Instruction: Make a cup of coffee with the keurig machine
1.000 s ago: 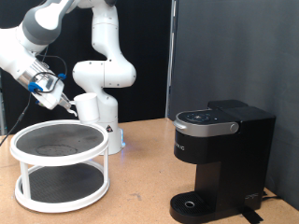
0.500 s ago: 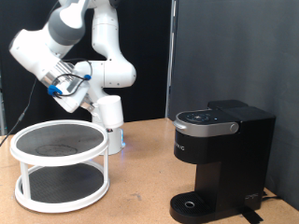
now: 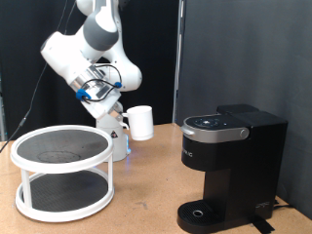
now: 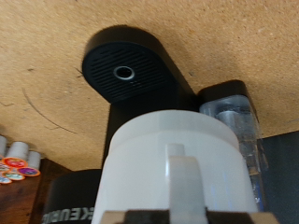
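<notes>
Currently the gripper (image 3: 121,119) is clamped on the cup (image 3: 140,121), carried in mid-air above the wooden table (image 3: 146,180). In the exterior view the cup hangs between the white two-tier rack (image 3: 62,172) at left and the keurig machine (image 3: 230,166) at right, mouth up. Wrist view: cup (image 4: 177,168) fills the foreground, handle facing the camera; beyond it lies the machine's round drip tray (image 4: 124,73).

Side-on exterior; downward wrist view
</notes>
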